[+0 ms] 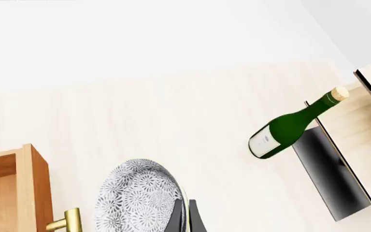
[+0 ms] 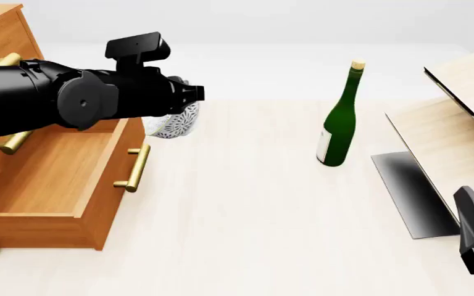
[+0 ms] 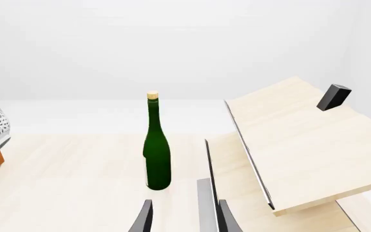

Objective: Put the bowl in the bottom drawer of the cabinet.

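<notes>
Front view: the left tool [image 2: 189, 92] grips the bowl [image 2: 175, 123] by its rim, tilted, just past the open bottom drawer [image 2: 52, 179], likely for lowering inside. The right tool [image 3: 182, 215] idles, parted, near the green bottle [image 2: 338, 120].

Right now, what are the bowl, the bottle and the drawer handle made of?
The bowl looks like glazed ceramic: white with a fine grey lace pattern. The bottle looks like dark green glass, shiny, with a pale cork. The drawer handle looks like polished brass, golden and round.
</notes>
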`<state>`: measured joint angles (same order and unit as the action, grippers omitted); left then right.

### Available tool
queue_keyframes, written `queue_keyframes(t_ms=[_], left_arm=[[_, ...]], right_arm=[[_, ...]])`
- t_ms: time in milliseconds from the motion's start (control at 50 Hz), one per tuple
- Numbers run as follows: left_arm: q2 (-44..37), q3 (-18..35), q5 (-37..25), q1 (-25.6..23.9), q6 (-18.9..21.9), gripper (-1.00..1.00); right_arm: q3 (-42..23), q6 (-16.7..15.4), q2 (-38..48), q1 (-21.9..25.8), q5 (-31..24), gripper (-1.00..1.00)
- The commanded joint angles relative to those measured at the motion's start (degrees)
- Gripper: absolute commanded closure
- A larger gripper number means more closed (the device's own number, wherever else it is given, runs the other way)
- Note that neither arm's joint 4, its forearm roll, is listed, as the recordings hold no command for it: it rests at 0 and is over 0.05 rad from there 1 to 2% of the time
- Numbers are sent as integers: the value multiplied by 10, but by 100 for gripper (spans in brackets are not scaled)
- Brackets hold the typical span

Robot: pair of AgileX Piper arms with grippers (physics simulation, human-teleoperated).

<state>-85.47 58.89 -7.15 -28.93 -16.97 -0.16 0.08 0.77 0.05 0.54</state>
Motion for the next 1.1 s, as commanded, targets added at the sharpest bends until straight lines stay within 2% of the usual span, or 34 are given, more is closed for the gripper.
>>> queue_keyframes(t_ms=[20, 1100], left_arm=[[29, -22, 5, 33, 6, 100], [155, -129, -5, 162, 16, 100]], right_arm=[[0, 0, 0, 0, 0, -100], [0, 0, 0, 0, 0, -100]])
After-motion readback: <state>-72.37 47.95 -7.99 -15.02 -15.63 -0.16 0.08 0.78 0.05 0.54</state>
